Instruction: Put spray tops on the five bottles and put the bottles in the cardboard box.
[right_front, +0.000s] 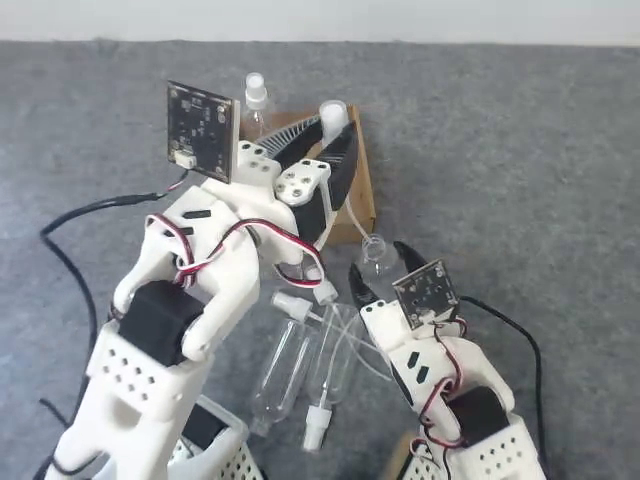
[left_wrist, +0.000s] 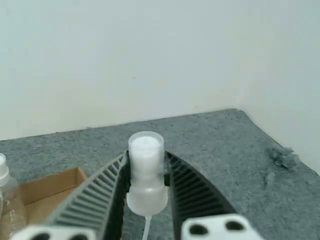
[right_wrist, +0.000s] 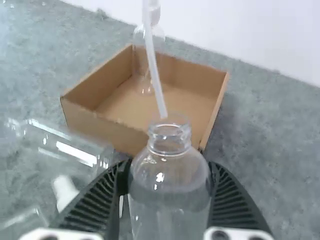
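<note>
Over the open brown cardboard box, a white plastic spray top is gripped upright between the ribbed black fingers of the left hand. A thin clear dip tube hangs down from the top, and its lower end is seen just inside the open neck of a clear plastic bottle.

That bottle is clasped upright around its shoulders by the right hand and is held just outside the near corner of the box, above the grey carpeted counter.

Inside the box, against its far wall, a second clear bottle is stood upright with a white spray top already fitted.

On the counter between the two white arms, near the box, more clear bottles are laid on their sides. A white spray top is seen at the near end of one of them; whether it is attached cannot be told.
</note>
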